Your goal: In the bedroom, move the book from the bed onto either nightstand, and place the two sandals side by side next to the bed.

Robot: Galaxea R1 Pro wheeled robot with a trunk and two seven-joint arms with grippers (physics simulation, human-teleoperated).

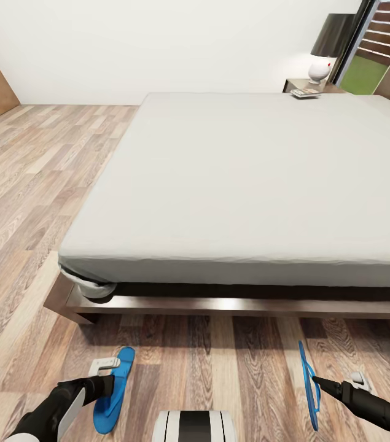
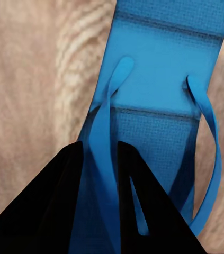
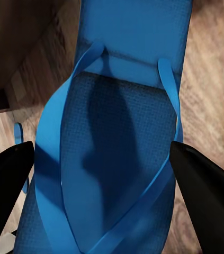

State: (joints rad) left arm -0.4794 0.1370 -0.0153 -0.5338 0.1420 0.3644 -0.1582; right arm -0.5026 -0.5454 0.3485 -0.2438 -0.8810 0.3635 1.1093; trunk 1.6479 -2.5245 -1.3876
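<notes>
While both sandals hang in my grip at the foot of the bed (image 1: 250,178), I judge the sandal step is the one in hand. On the left, my left gripper (image 1: 110,385) is pinched on a strap of the left sandal (image 1: 113,390), which lies nearly flat just above the wood floor (image 1: 29,184). On the right, my right gripper (image 1: 315,382) straddles the right sandal (image 1: 308,383), which stands on edge; its fingers flank the sole, though I cannot tell if they press it. Next I should turn that one flat, bring the pair close and parallel beside the frame, then let go. Counted: two sandals, one bed, one nightstand (image 1: 302,85) at the far corner with one lamp on it, and one small book-like thing (image 1: 305,93) on the bed's far edge.
</notes>
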